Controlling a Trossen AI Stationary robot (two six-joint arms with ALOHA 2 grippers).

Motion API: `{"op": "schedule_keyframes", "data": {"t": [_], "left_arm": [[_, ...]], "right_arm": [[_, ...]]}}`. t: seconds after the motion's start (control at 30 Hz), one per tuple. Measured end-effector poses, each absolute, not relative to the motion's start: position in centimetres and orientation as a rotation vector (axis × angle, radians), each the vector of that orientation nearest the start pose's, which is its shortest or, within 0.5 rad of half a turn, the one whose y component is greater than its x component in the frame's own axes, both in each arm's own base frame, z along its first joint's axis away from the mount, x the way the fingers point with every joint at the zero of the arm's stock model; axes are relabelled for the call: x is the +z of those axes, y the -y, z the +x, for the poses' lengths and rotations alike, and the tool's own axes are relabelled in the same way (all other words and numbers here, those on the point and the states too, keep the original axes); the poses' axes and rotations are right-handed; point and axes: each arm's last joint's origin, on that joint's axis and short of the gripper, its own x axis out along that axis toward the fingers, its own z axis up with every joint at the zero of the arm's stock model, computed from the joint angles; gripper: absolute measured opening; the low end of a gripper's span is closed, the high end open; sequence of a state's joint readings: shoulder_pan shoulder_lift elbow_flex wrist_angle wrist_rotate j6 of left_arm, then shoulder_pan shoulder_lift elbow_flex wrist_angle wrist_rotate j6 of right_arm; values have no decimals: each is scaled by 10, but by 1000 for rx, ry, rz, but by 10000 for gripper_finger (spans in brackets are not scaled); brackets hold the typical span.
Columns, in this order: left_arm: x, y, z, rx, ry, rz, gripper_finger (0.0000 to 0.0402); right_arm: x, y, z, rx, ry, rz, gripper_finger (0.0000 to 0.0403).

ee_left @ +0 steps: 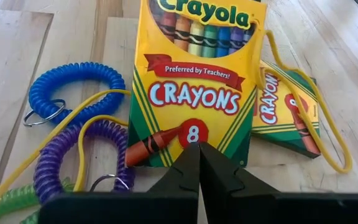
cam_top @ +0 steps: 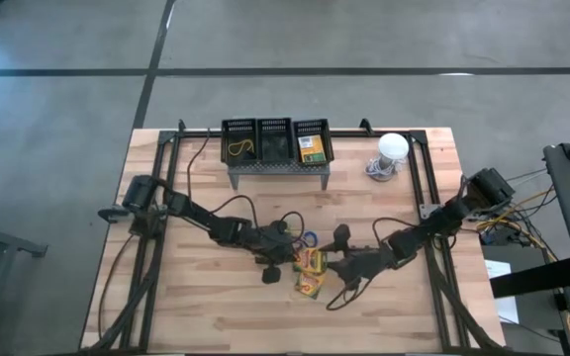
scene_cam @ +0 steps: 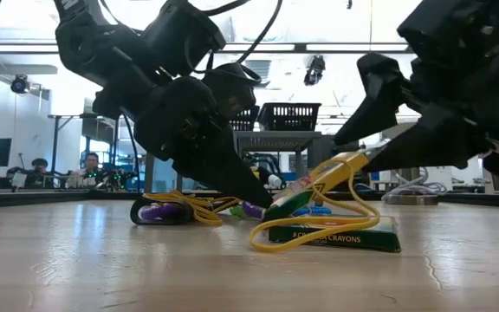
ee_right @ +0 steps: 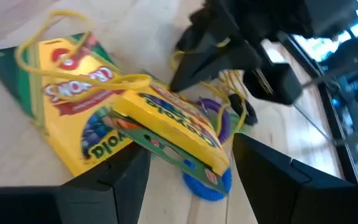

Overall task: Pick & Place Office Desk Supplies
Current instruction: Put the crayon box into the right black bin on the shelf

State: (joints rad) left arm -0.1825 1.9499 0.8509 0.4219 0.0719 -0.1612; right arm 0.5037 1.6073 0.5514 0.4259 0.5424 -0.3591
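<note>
While half-hidden by arms: tilted crayon box [ee_left: 194, 81] at closed left end effector [ee_left: 199, 163]; right end effector [ee_right: 188, 165] part open.

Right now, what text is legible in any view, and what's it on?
"Crayola", "Preferred by Teachers!", "CRAYONS", "8": front of the tilted crayon box at the shut left end effector.
"CRAYONS": sideways on the flat crayon box behind it.
"CRAYONS": edge of that flat box, low view; the word before it is too small.
Box in the rear bin: print unreadable.
</note>
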Motion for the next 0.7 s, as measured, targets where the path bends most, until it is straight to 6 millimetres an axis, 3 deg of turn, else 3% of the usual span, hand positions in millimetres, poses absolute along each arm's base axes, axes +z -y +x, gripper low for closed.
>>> {"op": "schedule_keyframes", "data": {"t": [0.23, 0.43, 0.7], "left_arm": [[97, 67, 352, -187, -692, -122, 6], [98, 66, 352, -182, -687, -132, 6], [99, 66, 354, -182, -666, -142, 6]], "right_arm": [[128, -124, 250, 321, -517, -898, 224], [128, -116, 254, 298, -530, -896, 214], [128, -110, 257, 302, -534, -905, 150]]}}
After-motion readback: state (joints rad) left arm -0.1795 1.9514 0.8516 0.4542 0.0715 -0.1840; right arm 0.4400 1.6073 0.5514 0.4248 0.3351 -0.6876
